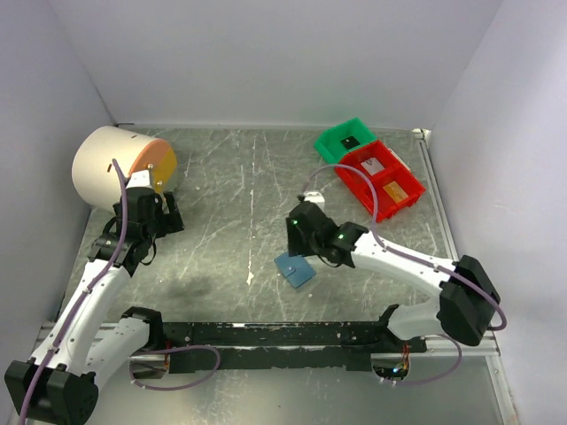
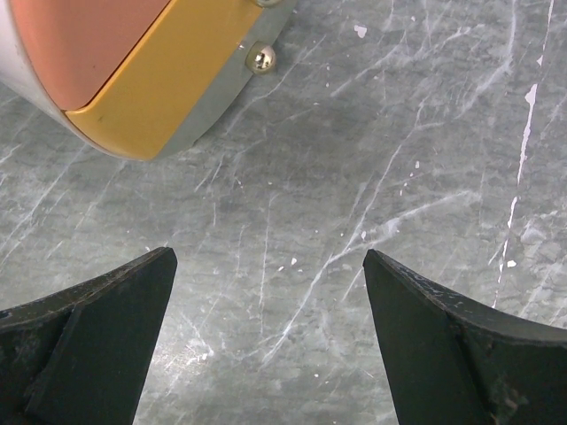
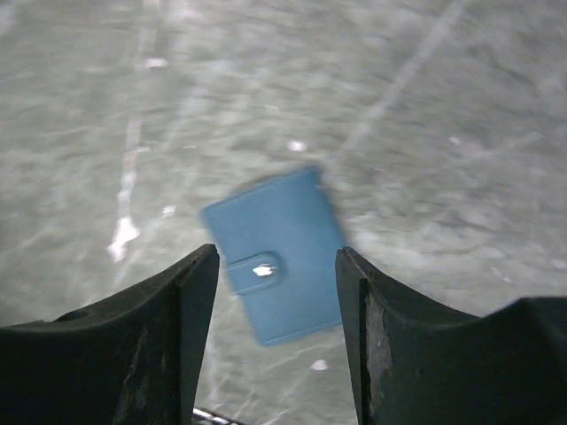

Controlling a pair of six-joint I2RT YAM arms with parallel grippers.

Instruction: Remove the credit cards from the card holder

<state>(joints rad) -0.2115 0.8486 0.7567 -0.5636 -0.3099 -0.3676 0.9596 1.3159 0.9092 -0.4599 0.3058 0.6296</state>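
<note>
The blue card holder [image 1: 294, 268] lies folded shut on the grey table, its snap tab fastened, and looks blurred in the right wrist view [image 3: 285, 217]. My right gripper [image 1: 301, 254] hovers just above it, open [image 3: 276, 255], with a gap to it. The credit cards are hidden. My left gripper [image 1: 159, 209] stands wide open [image 2: 270, 261] over bare table far to the left, holding nothing.
A white drum with an orange and gold face [image 1: 113, 166] lies at the back left, close to my left gripper [image 2: 133, 80]. A green bin [image 1: 335, 142] and a red bin [image 1: 354, 181] with small items stand at the back right. A black rail [image 1: 266, 335] runs along the near edge.
</note>
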